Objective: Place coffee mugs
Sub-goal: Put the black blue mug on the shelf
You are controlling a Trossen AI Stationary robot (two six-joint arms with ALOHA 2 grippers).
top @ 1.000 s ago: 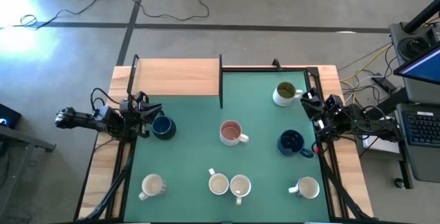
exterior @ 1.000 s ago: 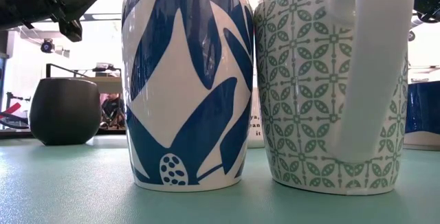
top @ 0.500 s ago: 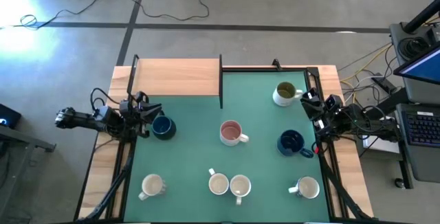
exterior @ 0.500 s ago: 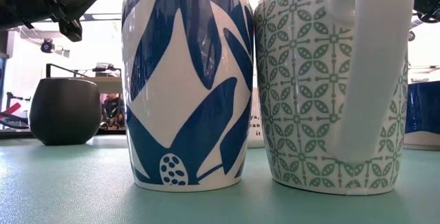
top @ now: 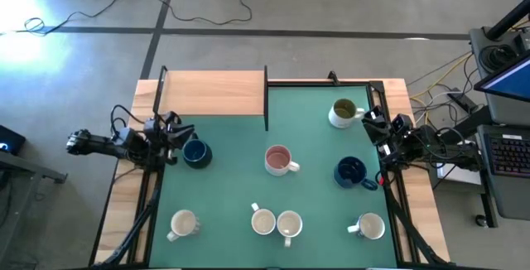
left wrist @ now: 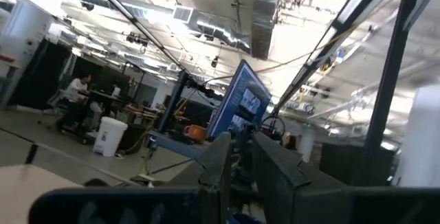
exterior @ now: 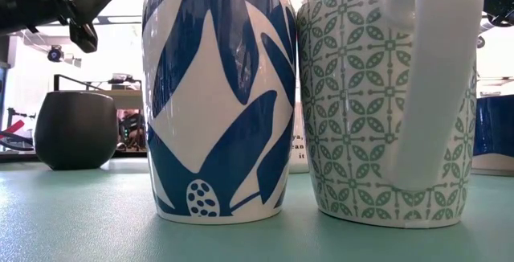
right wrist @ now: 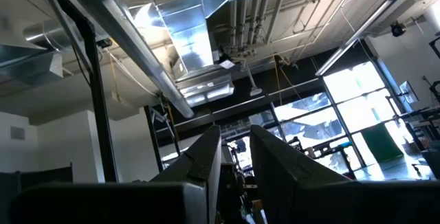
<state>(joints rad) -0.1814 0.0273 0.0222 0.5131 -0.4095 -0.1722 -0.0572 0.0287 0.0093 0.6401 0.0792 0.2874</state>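
Low view is basically blocked by two mugs parked right at the lens: a blue leaf-print mug (exterior: pixel 213 93) and a green-patterned mug (exterior: pixel 361 93), both cut off at the top. A dark mug (exterior: pixel 76 129) peeks out behind on one side, and only a sliver of another blue one shows at the far edge.

From the high view I count eight mugs on the counter (top: pixel 232 195): two dark blue, one pink inside, one olive inside and four pale ones along the near edge.

Left tool (top: pixel 175 136) sits at the counter's left edge, just beside a dark blue mug (top: pixel 196 152). Right tool (top: pixel 370 123) is at the right edge, near the olive mug (top: pixel 344 113). Both wrist views point up at the ceiling, and each tool shows a narrow gap holding nothing.
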